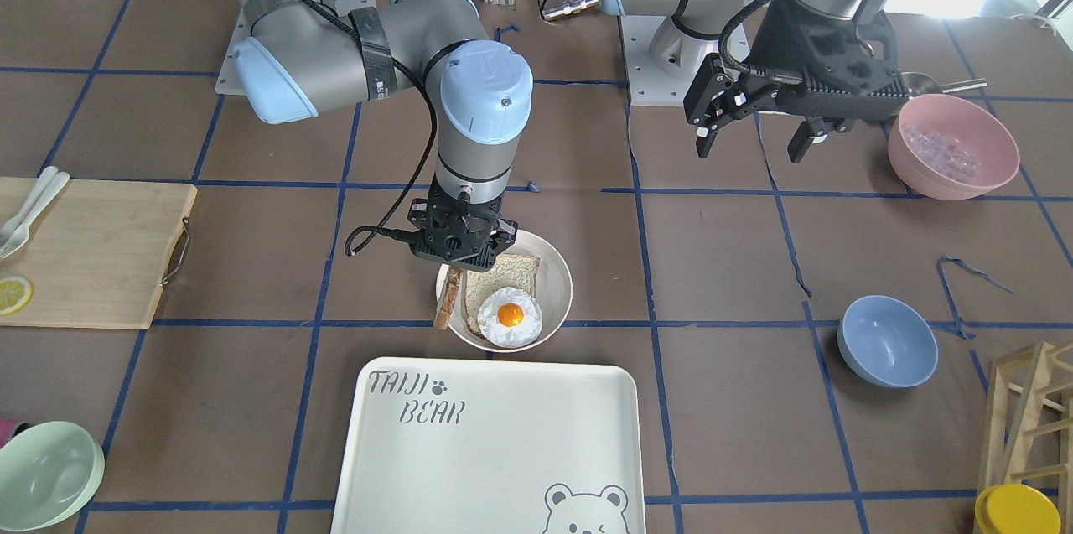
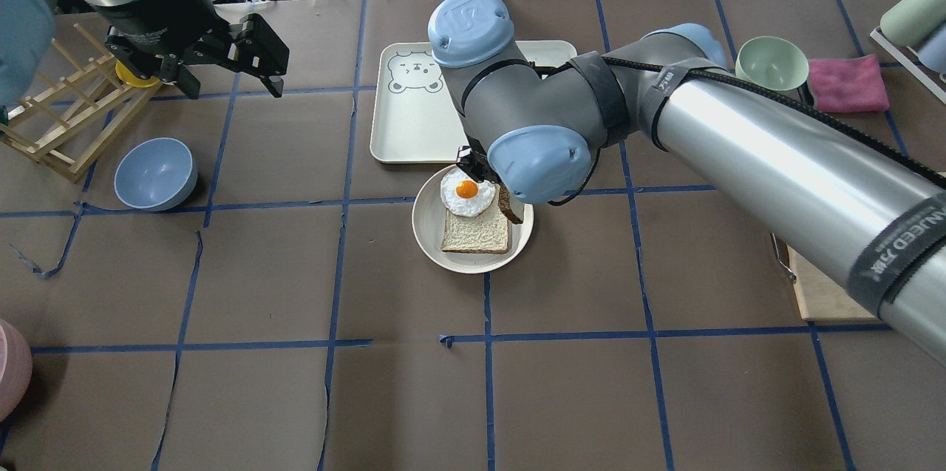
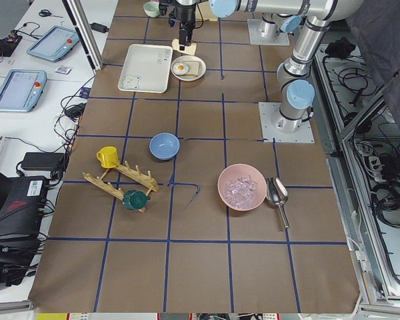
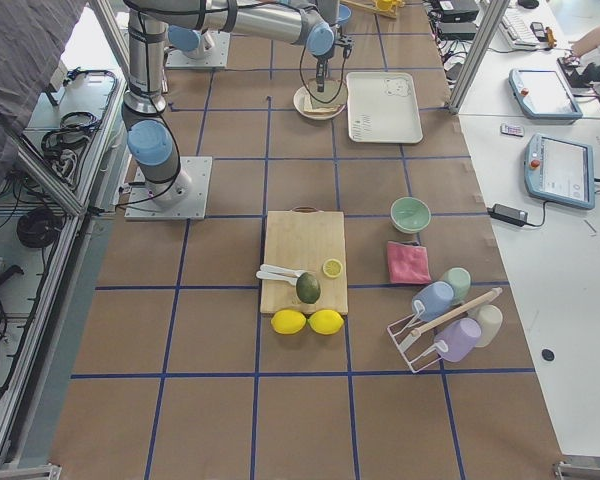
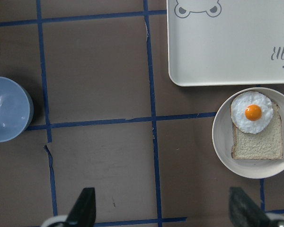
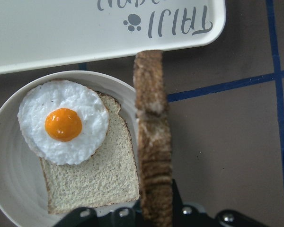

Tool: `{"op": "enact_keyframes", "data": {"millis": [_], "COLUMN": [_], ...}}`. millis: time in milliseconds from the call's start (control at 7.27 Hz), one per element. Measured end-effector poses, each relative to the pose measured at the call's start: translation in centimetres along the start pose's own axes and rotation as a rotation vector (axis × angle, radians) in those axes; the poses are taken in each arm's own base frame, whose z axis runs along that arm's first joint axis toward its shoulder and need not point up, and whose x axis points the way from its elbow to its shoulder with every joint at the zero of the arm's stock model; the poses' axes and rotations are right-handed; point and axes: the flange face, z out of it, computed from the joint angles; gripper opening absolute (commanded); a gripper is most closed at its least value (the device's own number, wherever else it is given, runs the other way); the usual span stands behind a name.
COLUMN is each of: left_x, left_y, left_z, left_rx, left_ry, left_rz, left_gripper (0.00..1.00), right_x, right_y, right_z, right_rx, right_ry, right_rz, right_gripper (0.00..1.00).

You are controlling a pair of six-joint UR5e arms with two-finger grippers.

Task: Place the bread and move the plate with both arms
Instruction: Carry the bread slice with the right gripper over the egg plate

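bread (image 6: 154, 156): held on edge, crust up, one end pinched between the right gripper's (image 6: 155, 207) closed fingers. it hangs at the plate's (image 1: 563, 270) rim, beside the toast (image 1: 513, 268) and egg (image 1: 510, 316) lying in it; contact with the rim cannot be told. tray (image 1: 503, 450): just beside plate. left gripper (image 1: 754, 147): fingers spread wide, holding nothing, above the table (image 1: 721, 282), well apart from plate.

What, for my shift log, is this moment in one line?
right end effector: shut on bread, edge-up at plate rim | left end effector: open, empty | plate: toast, egg
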Motion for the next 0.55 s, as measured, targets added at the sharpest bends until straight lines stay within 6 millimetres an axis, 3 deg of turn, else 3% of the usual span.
{"op": "enact_keyframes", "data": {"millis": [550], "left_x": [0.0], "left_y": [-0.2], "left_z": [0.1], "left_rx": [0.003], "left_ry": [-0.003], "left_rz": [-0.011], "left_gripper": [1.0], "right_x": [-0.6], "right_y": [-0.2], "right_z": [1.5], "right_rx": [-0.02], "right_ry": [0.009], "right_rz": [-0.002], "right_gripper": [0.0]}}
